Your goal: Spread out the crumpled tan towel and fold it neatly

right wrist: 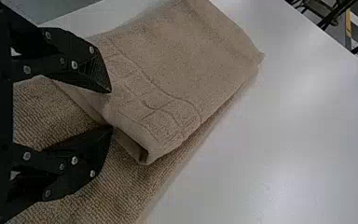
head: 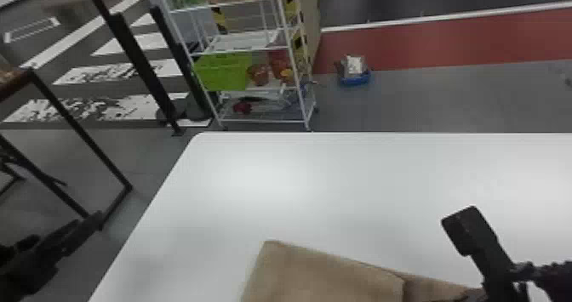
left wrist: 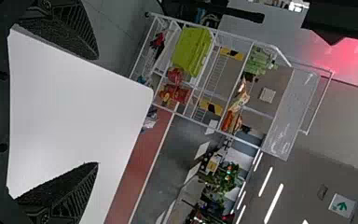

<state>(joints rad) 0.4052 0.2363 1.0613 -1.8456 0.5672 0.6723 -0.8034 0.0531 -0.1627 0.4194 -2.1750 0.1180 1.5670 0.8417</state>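
A tan towel [right wrist: 126, 186], partly folded, lies slantwise on a white table [head: 340, 186], its upper panel [right wrist: 186, 70] stretching leftward from the nearer right gripper [right wrist: 111, 108], whose parted fingertips meet the fold's edge; the left gripper [left wrist: 98, 110] hangs open, well apart from the cloth.

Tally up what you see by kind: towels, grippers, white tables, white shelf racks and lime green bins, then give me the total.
Towel: 1
Grippers: 2, the left gripper and the right gripper
White table: 1
White shelf rack: 1
Lime green bin: 1
Total: 6
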